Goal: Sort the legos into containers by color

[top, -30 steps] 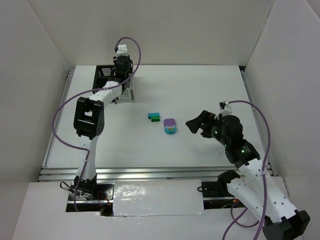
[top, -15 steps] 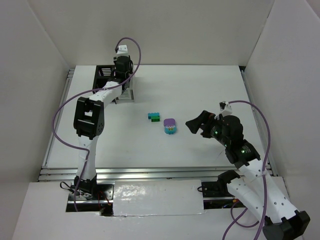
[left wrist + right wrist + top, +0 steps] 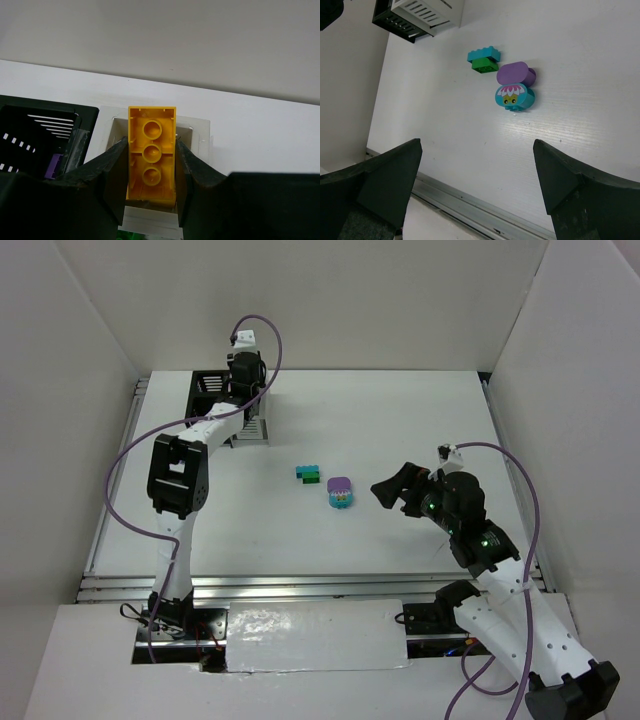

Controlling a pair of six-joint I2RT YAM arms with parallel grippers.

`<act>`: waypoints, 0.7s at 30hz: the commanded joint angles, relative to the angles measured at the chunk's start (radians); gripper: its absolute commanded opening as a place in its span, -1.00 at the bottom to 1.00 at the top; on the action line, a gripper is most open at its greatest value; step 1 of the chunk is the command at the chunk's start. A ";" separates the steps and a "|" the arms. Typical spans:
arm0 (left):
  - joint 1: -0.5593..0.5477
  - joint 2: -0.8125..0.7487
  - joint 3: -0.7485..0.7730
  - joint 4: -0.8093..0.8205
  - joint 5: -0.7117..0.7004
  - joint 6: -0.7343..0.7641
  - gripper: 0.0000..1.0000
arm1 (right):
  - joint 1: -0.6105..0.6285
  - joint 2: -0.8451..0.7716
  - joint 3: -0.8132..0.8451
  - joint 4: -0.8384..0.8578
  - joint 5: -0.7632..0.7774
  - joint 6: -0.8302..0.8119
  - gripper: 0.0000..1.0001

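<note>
- Top external view: no change shows against the pictures from the last second. Both arms stand as they did, and the loose legos have not shifted, so the sort has not advanced over this interval.
- Same view, pose: the left arm reaches to the far left corner, with the left gripper [image 3: 245, 390] hanging over the joined black bin [image 3: 207, 388] and white bin [image 3: 256, 427]. The right arm is bent low. The right gripper [image 3: 398, 492] sits near the purple-and-teal piece [image 3: 340, 490] but apart from it. The teal-on-green stack [image 3: 309, 474] lies just beyond that piece.
- Left wrist view: the jaws are clamped on a yellow brick [image 3: 152, 155], underside toward the camera and long axis upright. It is held directly above the white bin's opening and has not been let go.
- Same view: a purple piece [image 3: 52, 166] is visible inside the black bin.
- Judgement: releasing the brick is the step in hand. The brick looks centred enough over the white bin to fall inside it.
- Right wrist view: the jaws stand wide apart and hold nothing. They are aimed at the table short of the purple-and-teal piece, with the stack farther on.
- Judgement: these two items remain to be sorted, and the right arm looks poised to collect the nearer one.
</note>
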 commanded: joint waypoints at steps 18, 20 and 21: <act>0.004 -0.122 -0.053 0.045 0.020 -0.016 -1.00 | -0.005 -0.006 0.019 0.032 -0.023 -0.012 0.99; 0.004 -0.141 -0.054 0.039 0.026 -0.013 -1.00 | -0.004 -0.014 0.017 0.031 -0.025 -0.011 0.99; 0.004 -0.145 -0.059 0.039 0.026 -0.013 -1.00 | -0.007 -0.017 0.013 0.032 -0.026 -0.011 0.99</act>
